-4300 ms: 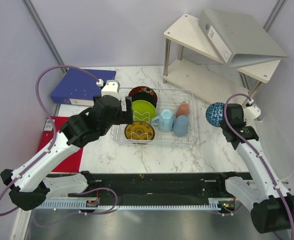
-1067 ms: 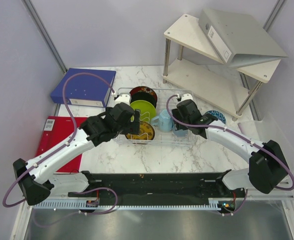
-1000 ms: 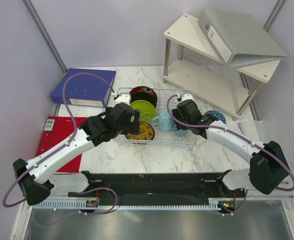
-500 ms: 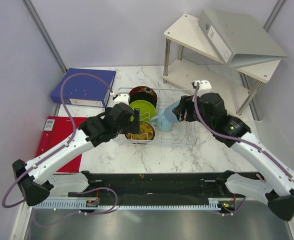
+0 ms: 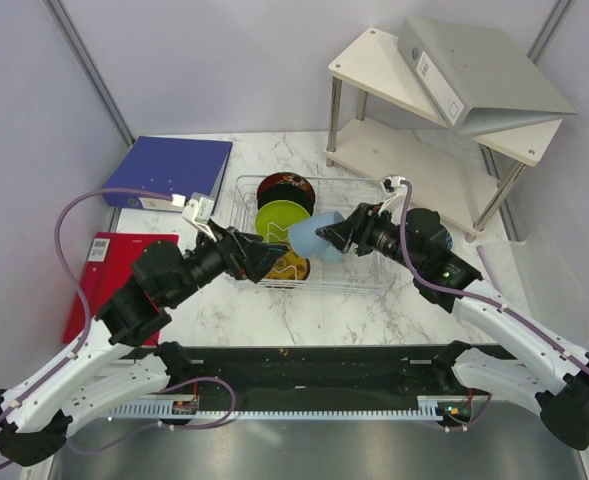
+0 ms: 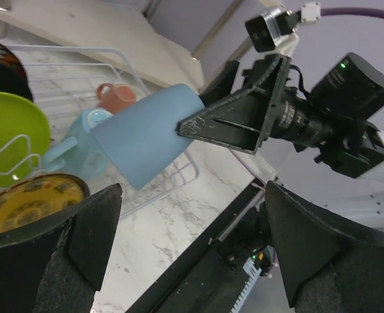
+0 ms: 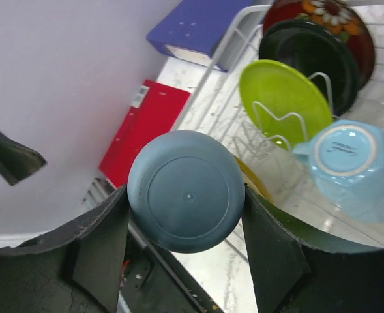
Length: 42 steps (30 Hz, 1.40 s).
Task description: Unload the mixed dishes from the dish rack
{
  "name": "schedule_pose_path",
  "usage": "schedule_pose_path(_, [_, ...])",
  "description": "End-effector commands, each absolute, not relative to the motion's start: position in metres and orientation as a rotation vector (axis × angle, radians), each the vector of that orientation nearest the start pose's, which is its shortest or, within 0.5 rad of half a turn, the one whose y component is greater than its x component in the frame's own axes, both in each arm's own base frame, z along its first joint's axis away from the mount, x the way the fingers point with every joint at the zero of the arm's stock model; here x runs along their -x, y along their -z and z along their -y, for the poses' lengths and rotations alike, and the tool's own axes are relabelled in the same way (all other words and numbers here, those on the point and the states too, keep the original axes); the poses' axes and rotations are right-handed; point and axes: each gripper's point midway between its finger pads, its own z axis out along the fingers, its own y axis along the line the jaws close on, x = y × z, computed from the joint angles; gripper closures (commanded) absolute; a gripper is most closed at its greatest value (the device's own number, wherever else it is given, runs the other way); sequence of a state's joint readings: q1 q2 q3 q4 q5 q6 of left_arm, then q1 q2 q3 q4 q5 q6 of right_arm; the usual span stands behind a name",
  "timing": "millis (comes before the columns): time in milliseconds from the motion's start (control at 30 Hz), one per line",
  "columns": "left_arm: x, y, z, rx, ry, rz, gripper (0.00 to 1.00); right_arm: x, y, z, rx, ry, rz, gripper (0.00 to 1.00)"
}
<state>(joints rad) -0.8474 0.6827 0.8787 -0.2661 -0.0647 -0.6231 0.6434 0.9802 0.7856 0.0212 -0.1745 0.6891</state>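
Your right gripper [image 5: 332,236] is clamped tight on the round light-blue cup [image 5: 307,236] and holds it on its side in the air over the rectangular silvery wire dish rack [image 5: 364,285] — your left gripper [image 5: 260,261] hangs wide open and empty at the rack's left front.

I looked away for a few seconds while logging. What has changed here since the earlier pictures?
The right gripper set its blue patterned dish down beside the dish rack, reached in, took hold of a light-blue cup and lifted it out sideways, toward the left gripper, which drew back from the plates, open. The plates and handled mug stayed in the rack.
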Motion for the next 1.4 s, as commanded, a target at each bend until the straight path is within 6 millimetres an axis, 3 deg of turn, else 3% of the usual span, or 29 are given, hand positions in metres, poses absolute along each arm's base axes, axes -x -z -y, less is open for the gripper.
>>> schedule_pose_path(0, [-0.164, -0.356, 0.249, -0.281, 1.238, -1.605, 0.03, -0.239, -0.346, -0.278, 0.140, -1.370, -1.583, 1.00])
schedule_pose_path(233, [-0.165, -0.344, 0.257, -0.290, 1.256, -1.636, 0.05, -0.234, -0.357, -0.282, 0.149, -1.443, -1.521, 1.00])
schedule_pose_path(367, [-0.168, -0.343, 0.258, -0.284, 1.246, -1.637, 0.05, -0.222, -0.362, -0.291, 0.231, -1.525, -1.489, 1.00])
schedule_pose_path(567, [-0.170, -0.344, 0.261, -0.286, 1.255, -1.624, 0.10, -0.205, -0.349, -0.312, 0.346, -1.627, -1.522, 1.00])
schedule_pose_path(700, [-0.171, -0.341, 0.261, -0.276, 1.250, -1.635, 0.58, -0.202, -0.339, -0.317, 0.359, -1.640, -1.541, 1.00])
schedule_pose_path(867, [-0.172, -0.338, 0.261, -0.269, 1.248, -1.643, 0.67, -0.198, -0.332, -0.322, 0.388, -1.657, -1.564, 1.00])
schedule_pose_path(900, [-0.173, -0.340, 0.261, -0.264, 1.247, -1.640, 0.87, -0.197, -0.330, -0.323, 0.390, -1.656, -1.568, 1.00])
schedule_pose_path(933, [-0.175, -0.340, 0.261, -0.258, 1.242, -1.641, 0.98, -0.198, -0.330, -0.322, 0.387, -1.647, -1.570, 1.00])
schedule_pose_path(967, [-0.178, -0.340, 0.259, -0.242, 1.221, -1.647, 0.98, -0.205, -0.324, -0.321, 0.350, -1.606, -1.610, 0.94])
schedule_pose_path(1000, [-0.180, -0.338, 0.257, -0.233, 1.200, -1.668, 0.98, -0.211, -0.320, -0.319, 0.353, -1.551, -1.624, 0.74])
schedule_pose_path(1033, [-0.186, -0.337, 0.252, -0.201, 1.155, -1.681, 0.98, -0.214, -0.307, -0.316, 0.334, -1.497, -1.697, 0.36])
schedule_pose_path(1100, [-0.194, -0.336, 0.241, -0.175, 1.052, -1.735, 0.98, -0.235, -0.303, -0.306, 0.264, -1.340, -1.727, 0.11])
schedule_pose_path(1133, [-0.208, -0.331, 0.233, -0.119, 0.950, -1.768, 0.98, -0.239, -0.289, -0.296, 0.222, -1.258, -1.803, 0.02])
schedule_pose_path(1167, [-0.215, -0.328, 0.223, -0.101, 0.861, -1.798, 0.98, -0.247, -0.292, -0.288, 0.183, -1.192, -1.812, 0.02])
schedule_pose_path(1200, [-0.222, -0.350, 0.212, -0.064, 0.801, -1.777, 0.98, -0.266, -0.286, -0.270, 0.077, -1.044, -1.822, 0.02])
schedule_pose_path(1233, [-0.234, -0.329, 0.180, 0.021, 0.560, -1.870, 0.98, -0.266, -0.271, -0.258, 0.043, -0.955, -1.893, 0.02])
schedule_pose_path(1267, [-0.245, -0.321, 0.169, 0.060, 0.429, -1.918, 0.98, -0.274, -0.272, -0.245, -0.011, -0.877, -1.891, 0.02])
schedule_pose_path(1300, [-0.250, -0.340, 0.157, 0.106, 0.362, -1.899, 0.98, -0.282, -0.269, -0.231, -0.069, -0.785, -1.892, 0.02])
schedule_pose_path(1367, [-0.262, -0.324, 0.127, 0.170, 0.117, -1.977, 0.98, -0.284, -0.261, -0.216, -0.110, -0.693, -1.922, 0.02])
